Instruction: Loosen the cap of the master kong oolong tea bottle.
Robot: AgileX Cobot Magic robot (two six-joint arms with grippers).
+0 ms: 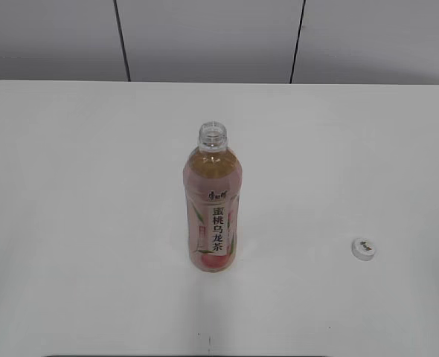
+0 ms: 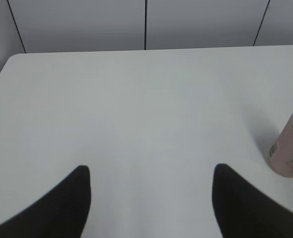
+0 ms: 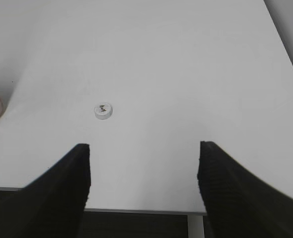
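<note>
Cap (image 1: 363,249) lies off the upright, open-necked bottle (image 1: 213,208).

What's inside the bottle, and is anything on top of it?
The bottle holds amber tea, seen above the label; the label hides the tea lower down. Nothing sits on top: its neck is open. The cap lies on the table, off to the right.

White table (image 1: 71,223), grey panelled wall (image 1: 204,37)
</note>
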